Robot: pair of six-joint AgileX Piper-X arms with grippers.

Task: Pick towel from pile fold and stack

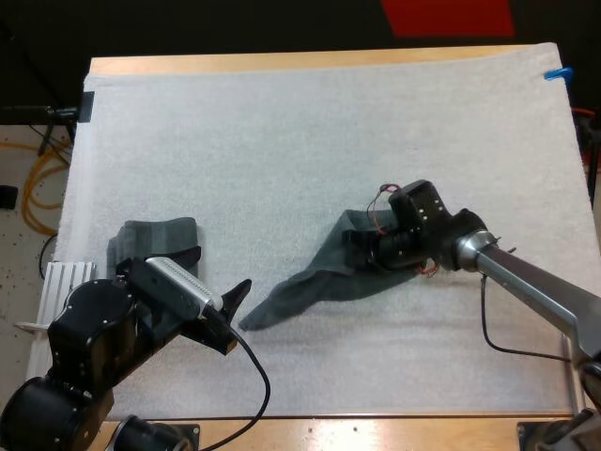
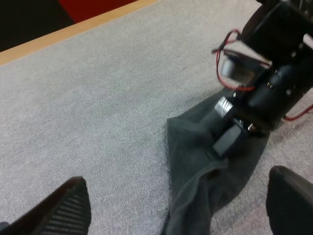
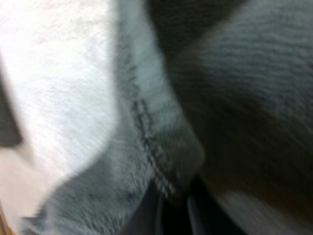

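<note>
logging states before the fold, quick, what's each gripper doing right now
left gripper: open, holding nothing
right gripper: closed on the towel

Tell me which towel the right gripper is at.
The stretched-out towel; the right gripper grips it near its middle. The folded towel lies apart, beside the left arm.

Table (image 1: pixel 282 62), mat (image 1: pixel 282 150), crumpled towel (image 1: pixel 300 287), folded towel (image 1: pixel 160 233)

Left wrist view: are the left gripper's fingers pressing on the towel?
No; the left gripper is open, its fingers apart and clear of the towel.
</note>
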